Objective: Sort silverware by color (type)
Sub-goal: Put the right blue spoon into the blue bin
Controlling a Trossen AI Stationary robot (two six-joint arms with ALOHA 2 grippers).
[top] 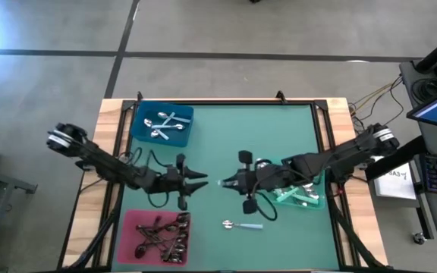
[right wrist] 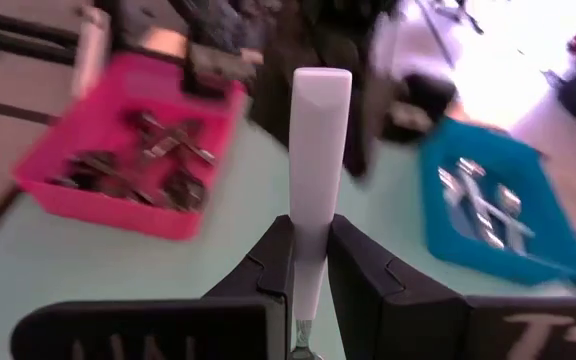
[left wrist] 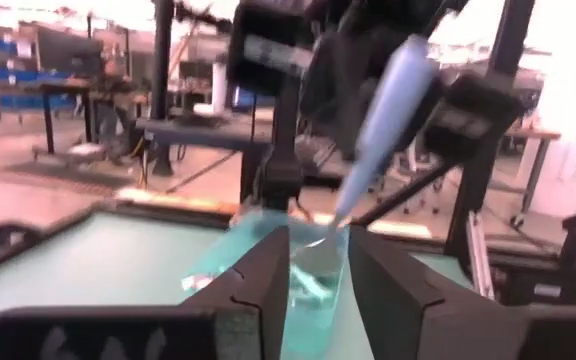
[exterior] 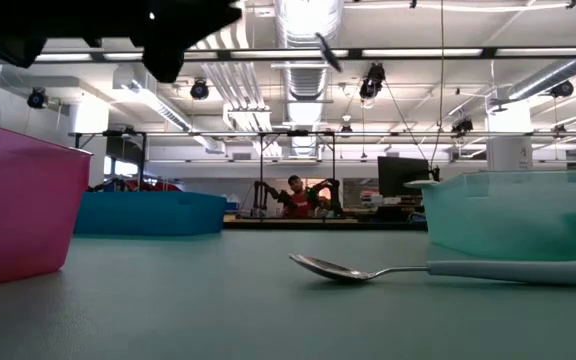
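Note:
My right gripper (top: pixel 222 183) hangs over the middle of the mat, shut on a spoon with a pale blue handle (right wrist: pixel 318 150). My left gripper (top: pixel 205 182) faces it from the table's left, a short gap away, and is open. In the left wrist view the spoon (left wrist: pixel 383 110) slants down to just above the gap between the left gripper (left wrist: pixel 318 260) fingers; I cannot tell if they touch it. A second blue-handled spoon (top: pixel 241 224) lies flat on the mat near the front edge, bowl toward the left (exterior: pixel 333 268). My right gripper pinches the spoon's handle at its narrow part (right wrist: pixel 310 255) between the two fingers, coming angled downward from the table's right. The handle runs along the fingers, and its broad free end (right wrist: pixel 320 90) sticks out past the fingertips toward the left arm. The spoon is lifted clear of the table.
A blue tray (top: pixel 139 130) at the far left holds blue-handled spoons. A pink tray (top: pixel 131 227) at the near left holds black-handled ones. A green tray (top: pixel 319 199) sits under the right arm with mint spoons. Bare green mat lies between them.

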